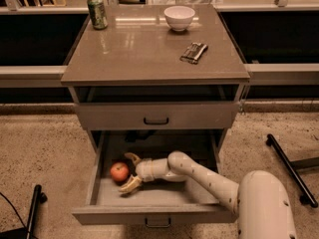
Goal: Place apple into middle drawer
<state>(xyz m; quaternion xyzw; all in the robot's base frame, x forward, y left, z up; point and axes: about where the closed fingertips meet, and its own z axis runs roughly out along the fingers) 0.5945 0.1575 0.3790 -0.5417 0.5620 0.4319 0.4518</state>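
Note:
The red-orange apple (pixel 118 172) rests on the pale floor of the pulled-out middle drawer (pixel 172 192), at its left side. My gripper (pixel 126 173) reaches into the drawer from the right, just right of the apple. Its fingers are spread open, one finger (pixel 132 158) behind the apple and the other in front of it, and they do not clamp the apple. My white arm (pixel 209 179) runs over the drawer's right front corner.
The drawer above is closed, with a grey front and a black handle (pixel 156 120). On the cabinet top (pixel 139 54) stand a green can (pixel 97 12), a white bowl (pixel 179 17) and a dark packet (pixel 193 52). Black stand legs lie on the floor at right (pixel 289 168) and left (pixel 35 203).

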